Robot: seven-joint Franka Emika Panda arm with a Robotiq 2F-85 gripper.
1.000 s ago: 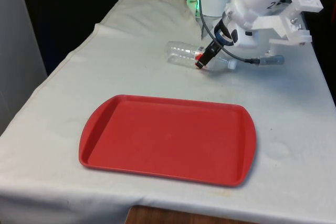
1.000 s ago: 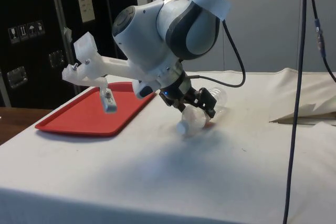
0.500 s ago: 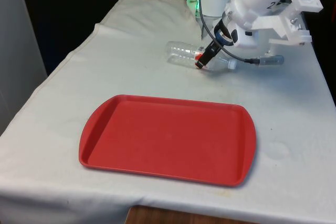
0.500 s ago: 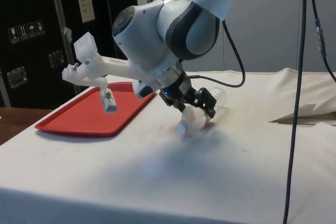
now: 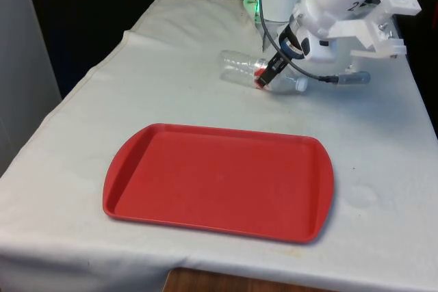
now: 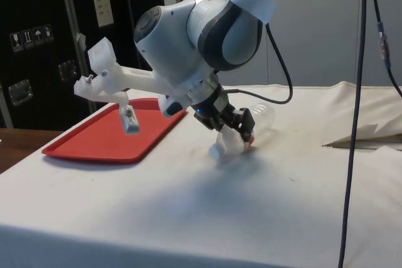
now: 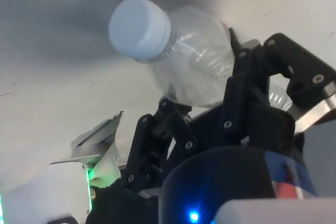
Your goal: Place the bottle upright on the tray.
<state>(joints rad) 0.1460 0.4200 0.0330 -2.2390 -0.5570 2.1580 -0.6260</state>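
Observation:
A clear plastic bottle (image 5: 239, 68) with a white cap (image 7: 139, 29) and a red label lies on its side on the white cloth, beyond the tray's far edge. My gripper (image 5: 269, 73) reaches down at a slant over its middle. In the wrist view the black fingers (image 7: 242, 74) press against both sides of the bottle (image 7: 194, 72) just behind its shoulder. From the side, the bottle (image 6: 264, 117) tilts, cap end low near the cloth, in the gripper (image 6: 240, 131). The red tray (image 5: 219, 179) lies flat near the table's front edge, with nothing on it.
The cloth rises in a fold (image 6: 370, 133) at the side view's right. Two dark cables (image 6: 355, 92) hang there. The table's edges lie close to the tray on the front view's left and near side.
The fingers have closed in from wide open onto the bottle. The bottle has shifted slightly. The arm has hardly moved.

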